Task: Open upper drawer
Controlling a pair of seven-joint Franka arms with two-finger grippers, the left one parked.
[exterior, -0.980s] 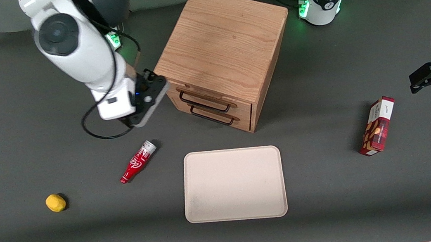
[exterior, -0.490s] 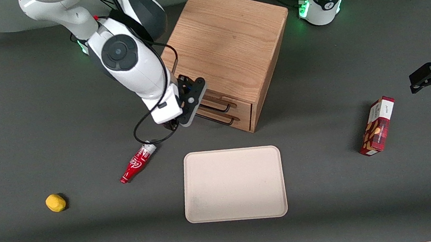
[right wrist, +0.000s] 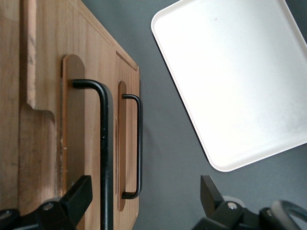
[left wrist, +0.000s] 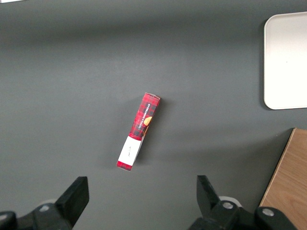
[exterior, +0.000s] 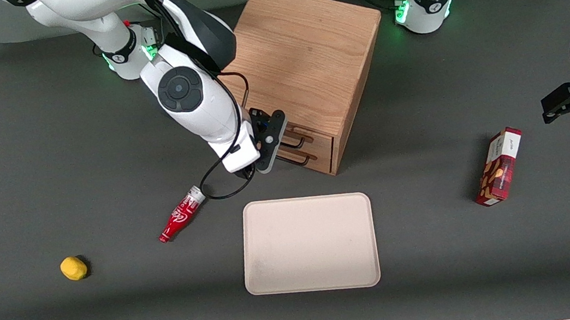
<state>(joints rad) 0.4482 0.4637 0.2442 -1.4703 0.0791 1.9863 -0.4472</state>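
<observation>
1. Progress, as we judge it, is at the approach stage: the upper drawer (exterior: 309, 136) sits flush and shut in the front of the wooden cabinet (exterior: 300, 64), with nothing pulled out yet.
2. We find the end effector (exterior: 282, 141) directly in front of the drawer fronts, its fingers (right wrist: 76, 199) spread apart and holding nothing.
3. We see in the right wrist view the upper drawer's black handle (right wrist: 103, 143) running between the spread fingers, though we cannot confirm contact with it.
4. We judge that closing on the handle and pulling the drawer out both remain to be done.
5. We note the lower drawer (exterior: 317, 151) is likewise shut; the contents of both drawers are hidden.
6. We record a cream tray (exterior: 308, 244) on the counter (exterior: 42, 159), nearer the front camera than the cabinet, with nothing in it.
7. We note a red bottle (exterior: 182, 214) lying near the tray, toward the working arm's end.
</observation>
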